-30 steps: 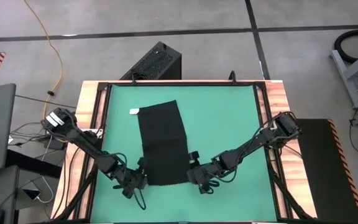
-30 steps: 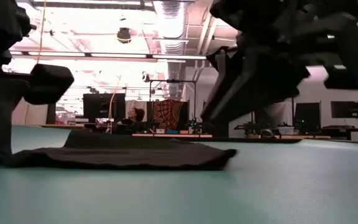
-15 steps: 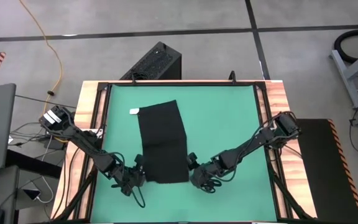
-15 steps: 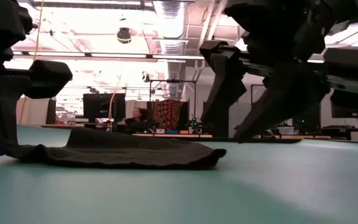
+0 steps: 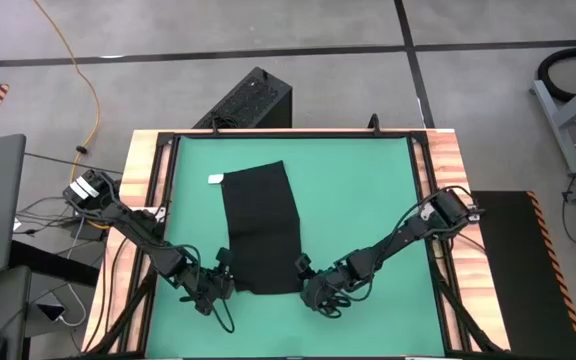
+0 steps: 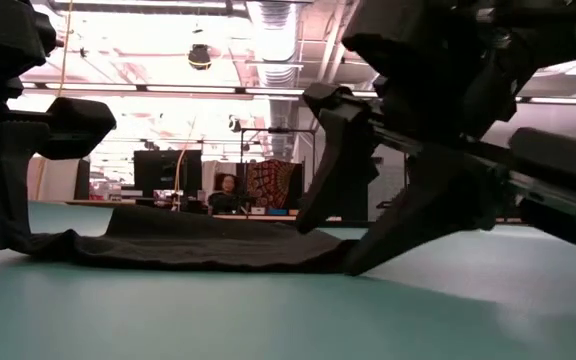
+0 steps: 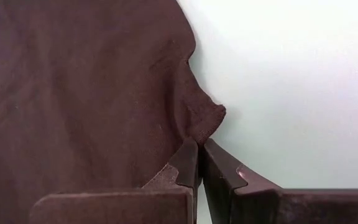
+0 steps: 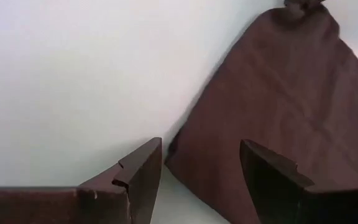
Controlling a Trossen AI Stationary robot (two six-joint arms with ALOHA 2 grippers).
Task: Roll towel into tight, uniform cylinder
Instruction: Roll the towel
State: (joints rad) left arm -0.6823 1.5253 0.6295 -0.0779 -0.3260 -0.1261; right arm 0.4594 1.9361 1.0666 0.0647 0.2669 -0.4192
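- Black cloth meets both grippers at the table's near edge: the towel (image 5: 261,228) lies flat on the green mat (image 5: 368,200), its near hem between the two arms.
- Left gripper (image 5: 224,276) has its fingers pinched tight on the towel's near-left corner; the left wrist view shows that corner (image 7: 205,118) drawn up into a small peak just past the fingertips, probably to lift the hem for the first turn.
- Right gripper (image 5: 302,276) stands with its fingers spread at the near-right corner, not yet gripping; the right wrist view shows the corner lying in the gap between them.
- Low view alone shows how flat the towel (image 6: 188,245) lies, with no roll begun.
- High view alone shows the white tag (image 5: 215,180) at the far-left corner and a black ribbed box (image 5: 248,100) beyond the table.
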